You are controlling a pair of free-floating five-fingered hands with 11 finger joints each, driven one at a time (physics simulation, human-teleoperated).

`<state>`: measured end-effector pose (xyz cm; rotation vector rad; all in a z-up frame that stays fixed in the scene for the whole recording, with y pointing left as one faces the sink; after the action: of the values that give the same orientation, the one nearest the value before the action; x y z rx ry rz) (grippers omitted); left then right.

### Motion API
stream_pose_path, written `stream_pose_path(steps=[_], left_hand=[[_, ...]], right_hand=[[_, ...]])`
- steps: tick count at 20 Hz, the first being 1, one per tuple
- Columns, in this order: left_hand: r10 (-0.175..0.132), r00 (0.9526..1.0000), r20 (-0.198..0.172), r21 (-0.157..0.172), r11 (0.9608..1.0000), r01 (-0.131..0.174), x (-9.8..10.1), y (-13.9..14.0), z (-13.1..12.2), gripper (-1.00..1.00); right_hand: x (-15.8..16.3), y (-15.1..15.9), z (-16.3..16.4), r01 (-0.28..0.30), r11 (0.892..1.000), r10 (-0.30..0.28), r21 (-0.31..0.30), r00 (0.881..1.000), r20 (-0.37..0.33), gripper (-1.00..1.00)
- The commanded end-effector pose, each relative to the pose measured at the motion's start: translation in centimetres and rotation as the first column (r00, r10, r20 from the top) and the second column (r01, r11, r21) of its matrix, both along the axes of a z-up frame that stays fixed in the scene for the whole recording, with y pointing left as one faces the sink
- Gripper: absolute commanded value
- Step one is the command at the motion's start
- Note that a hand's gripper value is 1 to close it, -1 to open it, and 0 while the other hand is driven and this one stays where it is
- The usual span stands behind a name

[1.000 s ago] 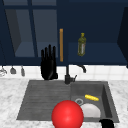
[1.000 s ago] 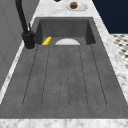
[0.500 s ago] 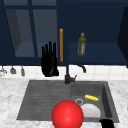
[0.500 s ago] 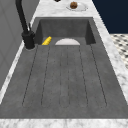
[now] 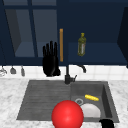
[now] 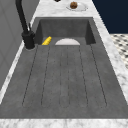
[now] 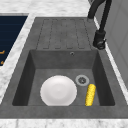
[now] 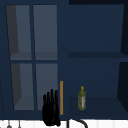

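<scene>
From the front view I see my left hand point(image 5: 51, 60) upright in the air behind the sink point(image 5: 25, 100), fingers straight and close together, holding nothing. It hangs just left of the orange cabinet handle point(image 5: 61, 45) and of the black faucet point(image 5: 68, 75). The upper view shows the same hand point(image 8: 51, 110) in front of the lower edge of the glass cabinet door point(image 8: 46, 85), beside the handle point(image 8: 61, 97), with an olive oil bottle point(image 8: 81, 101) on the open shelf to its right.

My right hand point(image 5: 107, 123) is at the bottom edge of the front view, near the sink's front right corner; I cannot tell how its fingers stand. A red ball point(image 5: 67, 115) sits low in that view, in front of the sink's front rim.

The right side view gives me the basin best: a white plate point(image 7: 58, 90) flat on the bottom, a corn cob point(image 7: 90, 94) just beside it, the drain point(image 7: 82, 80) between them and the back wall. The left side view adds the ribbed drainboard point(image 6: 65, 75) and, far off on the tabletop point(image 6: 50, 10), a small plate with a brown item point(image 6: 73, 5).
</scene>
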<state>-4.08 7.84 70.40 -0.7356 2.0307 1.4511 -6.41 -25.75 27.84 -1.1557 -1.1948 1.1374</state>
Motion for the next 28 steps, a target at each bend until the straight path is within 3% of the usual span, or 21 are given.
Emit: stream_pose_path(steps=[1, 6, 10, 15, 28], left_hand=[[-0.057, 0.9971, 0.050, -0.123, 0.9904, 0.063, 0.0, 0.0, 0.0, -1.00], [-0.036, 0.9930, 0.112, -0.129, 0.9903, 0.050, 1.3, 0.3, 0.1, -1.00], [-0.030, 0.9971, 0.070, -0.138, 0.9897, 0.040, 0.9, 0.1, 0.1, -1.00], [-0.028, 0.9988, 0.040, -0.147, 0.9886, 0.034, 0.8, 0.1, 0.1, -1.00], [-0.027, 0.9984, 0.050, -0.170, 0.9848, 0.035, 0.5, 0.0, 0.1, -1.00]], right_hand=[[0.0, 0.0, 0.0, 0.000, 1.000, 0.000, 0.000, 1.000, 0.000, 0.00], [0.0, 0.0, 0.0, 0.000, 1.000, 0.000, 0.000, 1.000, 0.000, 0.00], [0.0, 0.0, 0.0, 0.000, 1.000, 0.000, 0.000, 1.000, 0.000, 0.00], [0.0, 0.0, 0.0, 0.000, 1.000, 0.000, 0.000, 1.000, 0.000, 0.00], [0.0, 0.0, 0.0, 0.000, 1.000, 0.000, 0.000, 1.000, 0.000, 0.00]])
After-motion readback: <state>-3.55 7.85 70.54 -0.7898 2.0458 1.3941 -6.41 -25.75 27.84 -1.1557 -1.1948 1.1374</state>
